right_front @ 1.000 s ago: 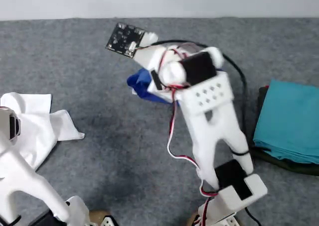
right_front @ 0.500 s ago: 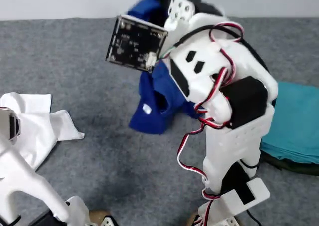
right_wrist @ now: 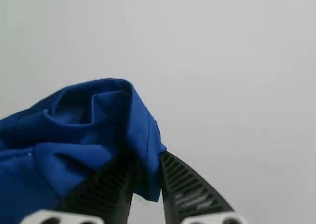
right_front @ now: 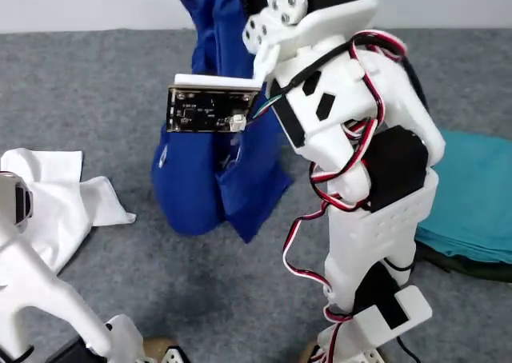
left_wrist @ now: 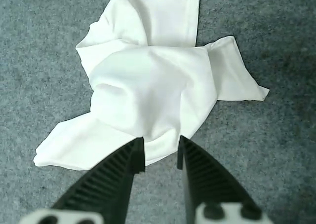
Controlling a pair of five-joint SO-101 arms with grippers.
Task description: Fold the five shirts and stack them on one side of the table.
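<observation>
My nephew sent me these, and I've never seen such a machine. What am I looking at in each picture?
A white robot left arm and right arm stand at a grey carpeted table, each ending in a black claw. The wide picture is from a fixed camera overhead; the others from cameras on the wrists. The right claw is shut on a royal-blue cloth shirt, which hangs down from it. The left claw, open, hovers over a crumpled white cloth shirt. Beside the right arm lies a folded teal shirt on a dark garment.
</observation>
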